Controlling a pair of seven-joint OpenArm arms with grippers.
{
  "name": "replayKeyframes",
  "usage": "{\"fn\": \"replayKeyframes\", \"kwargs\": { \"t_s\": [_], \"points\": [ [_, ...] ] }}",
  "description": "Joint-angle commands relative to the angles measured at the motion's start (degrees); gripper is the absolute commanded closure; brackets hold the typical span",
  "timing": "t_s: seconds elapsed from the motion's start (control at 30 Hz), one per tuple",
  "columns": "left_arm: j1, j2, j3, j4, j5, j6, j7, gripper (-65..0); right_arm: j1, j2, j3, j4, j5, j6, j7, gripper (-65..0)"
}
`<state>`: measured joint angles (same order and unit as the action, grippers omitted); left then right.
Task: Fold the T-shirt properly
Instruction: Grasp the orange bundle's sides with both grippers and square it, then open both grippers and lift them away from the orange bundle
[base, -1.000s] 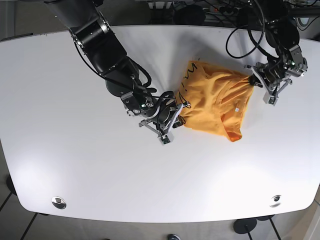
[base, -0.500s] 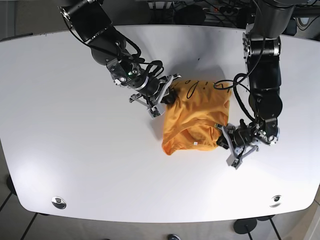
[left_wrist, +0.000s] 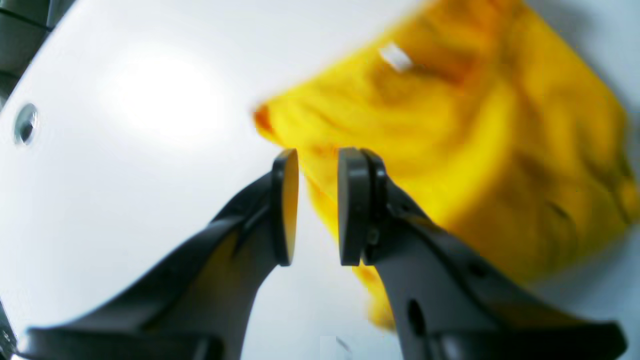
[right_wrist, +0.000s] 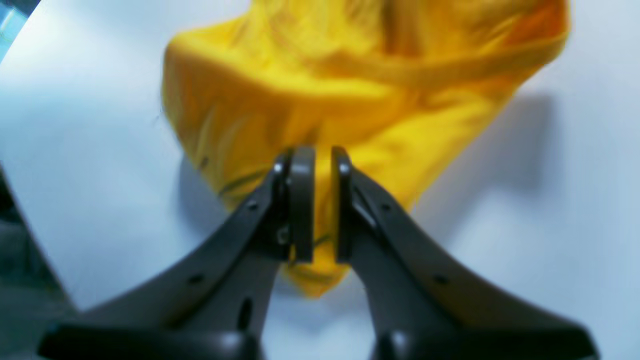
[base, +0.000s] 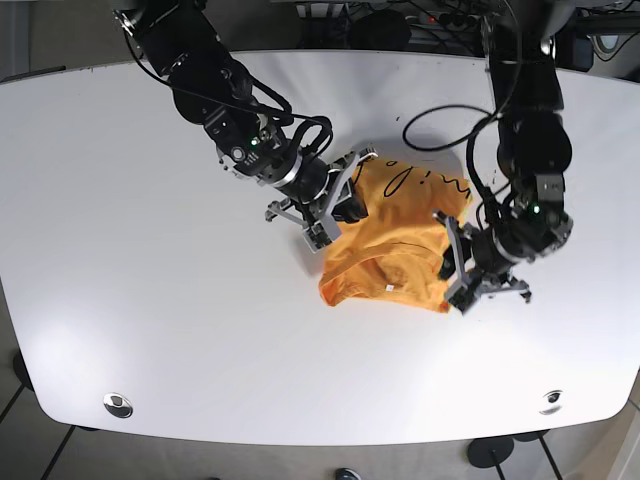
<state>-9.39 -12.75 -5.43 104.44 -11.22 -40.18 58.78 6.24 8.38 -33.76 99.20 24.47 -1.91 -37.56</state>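
Note:
The orange T-shirt (base: 395, 240) lies bunched in a rough fold at the middle of the white table (base: 150, 300). In the base view my right gripper (base: 338, 205) is at the shirt's upper left edge. In the right wrist view my right gripper (right_wrist: 322, 205) is nearly shut and empty above the shirt (right_wrist: 350, 75). My left gripper (base: 457, 265) is at the shirt's lower right edge. In the left wrist view my left gripper (left_wrist: 317, 205) has its jaws a little apart, and the shirt's (left_wrist: 450, 150) edge runs behind the gap.
Round metal fittings sit in the table near the front left (base: 118, 404) and front right (base: 551, 401); one shows in the left wrist view (left_wrist: 25, 122). Cables (base: 440, 15) lie past the far edge. Bare table surrounds the shirt.
The right gripper has moved up. The left gripper has moved up and inward. The shirt is about as spread out as before.

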Motion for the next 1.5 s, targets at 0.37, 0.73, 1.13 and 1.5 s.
{"fn": "replayKeyframes", "kwargs": {
  "t_s": [0.37, 0.73, 1.13, 1.5],
  "points": [
    [10.84, 4.36, -13.25, -8.49, -0.34, 0.18, -8.19, -11.5, 9.10, -6.76, -0.04, -19.94, 0.63, 1.17, 4.29, -5.1],
    [13.56, 1.28, -13.34, -14.29, -0.69, 0.18, -11.71, -11.5, 10.42, -3.68, 0.22, -20.74, 0.89, 0.90, 5.78, -5.1],
    [8.90, 9.81, -8.15, 6.72, -0.25, 7.44, -5.11, -34.0, 2.86, 0.10, 8.75, -1.04, 0.98, 0.73, 1.47, -5.1],
    [6.79, 7.79, 9.08, -11.12, -0.25, 38.56, -21.55, -50.6, -2.24, 0.10, 25.36, 1.24, 0.98, 0.99, 1.47, -5.1]
  ]
}}
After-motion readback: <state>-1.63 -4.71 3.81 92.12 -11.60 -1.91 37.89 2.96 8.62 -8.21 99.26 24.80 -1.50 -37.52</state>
